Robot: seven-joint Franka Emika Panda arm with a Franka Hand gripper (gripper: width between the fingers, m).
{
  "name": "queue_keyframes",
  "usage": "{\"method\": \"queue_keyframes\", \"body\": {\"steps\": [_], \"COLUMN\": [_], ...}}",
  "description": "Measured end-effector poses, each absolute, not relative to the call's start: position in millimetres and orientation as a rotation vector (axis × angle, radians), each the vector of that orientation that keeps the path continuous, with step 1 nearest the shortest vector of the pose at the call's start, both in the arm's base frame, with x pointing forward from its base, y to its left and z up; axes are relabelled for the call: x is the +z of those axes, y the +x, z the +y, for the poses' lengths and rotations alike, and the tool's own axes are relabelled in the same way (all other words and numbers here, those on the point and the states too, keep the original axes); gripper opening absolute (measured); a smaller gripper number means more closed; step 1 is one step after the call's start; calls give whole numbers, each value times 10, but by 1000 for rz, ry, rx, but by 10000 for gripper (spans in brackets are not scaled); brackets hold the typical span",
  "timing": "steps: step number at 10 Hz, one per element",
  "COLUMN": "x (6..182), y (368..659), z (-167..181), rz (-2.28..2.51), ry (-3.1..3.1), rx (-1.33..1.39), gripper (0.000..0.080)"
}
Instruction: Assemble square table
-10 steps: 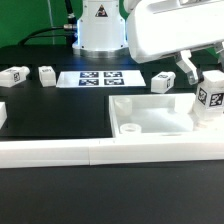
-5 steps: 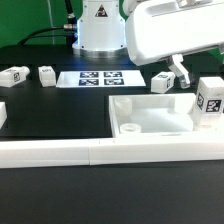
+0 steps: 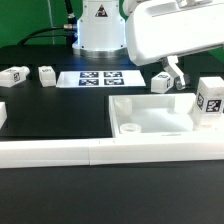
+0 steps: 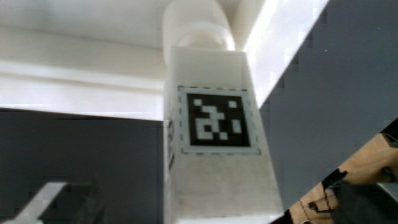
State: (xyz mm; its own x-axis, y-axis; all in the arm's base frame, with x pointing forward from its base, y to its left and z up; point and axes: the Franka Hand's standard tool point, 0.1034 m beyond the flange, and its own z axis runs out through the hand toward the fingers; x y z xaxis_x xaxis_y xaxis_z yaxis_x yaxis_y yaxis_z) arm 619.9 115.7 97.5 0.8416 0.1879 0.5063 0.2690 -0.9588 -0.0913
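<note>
Hand [image 4: 199, 198] wide open, gripping nothing, astride upright tagged leg [image 3: 210, 100]. Leg stands at corner of white slab [image 3: 150, 118], exterior view's right. Slab flat on black worktop [image 3: 55, 118].

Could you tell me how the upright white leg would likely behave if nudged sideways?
The leg is tall on a narrow base, so a sideways nudge could probably tip it. Its blocky, flat-sided plastic form looks rigid and unlikely to roll. Whether the tabletop socket holds it cannot be told.
</note>
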Motion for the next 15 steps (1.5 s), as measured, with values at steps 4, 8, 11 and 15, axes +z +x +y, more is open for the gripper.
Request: {"method": "queue_keyframes", "body": {"steps": [4,8,11,15], "x": [974,1130,1125,1137], "y": [6199,6163,6131,6053], "z": [1157,1294,1336,1205], "rz": [-357,-81,-21,-109], "ry": [-2861,-2864,-2886,-2955], "rx": [-762,-626,-590,-32], "gripper": [649,649,649,649]}}
